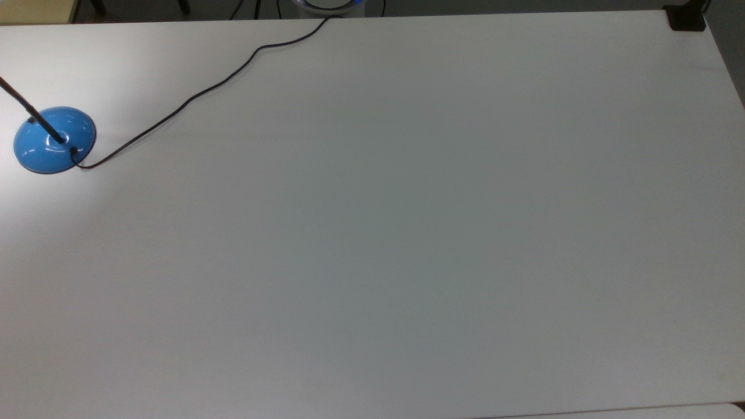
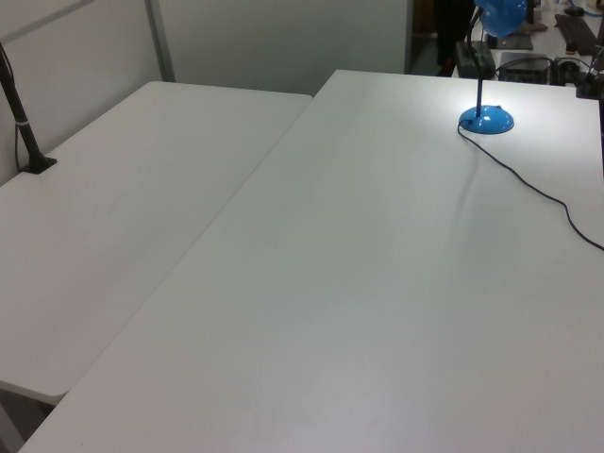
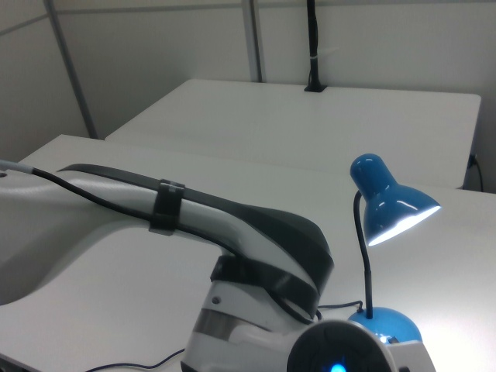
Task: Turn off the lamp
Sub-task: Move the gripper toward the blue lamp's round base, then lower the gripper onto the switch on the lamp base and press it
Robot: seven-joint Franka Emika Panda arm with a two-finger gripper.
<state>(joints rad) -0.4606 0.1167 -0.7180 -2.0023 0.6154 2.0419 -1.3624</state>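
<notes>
The lamp stands lit at the top view's left edge, on its glossy blue dome base (image 1: 54, 139). A thin black stem (image 1: 26, 106) slants up out of frame there. The long black cord (image 1: 192, 99) runs from the base to the table's far edge. In the left view the lamp base (image 2: 487, 119) sits at the far right in a bright pool of light. In the right view the blue shade (image 3: 387, 203) glows above the base (image 3: 385, 324). The arm's white and black link (image 3: 232, 232) lies in front of it.
The white table (image 1: 407, 233) is wide and bare. A second white table (image 2: 113, 208) adjoins it on the left view's left, with a black clamped post (image 2: 26, 142). A black clamp (image 1: 687, 20) sits at the top view's top right corner.
</notes>
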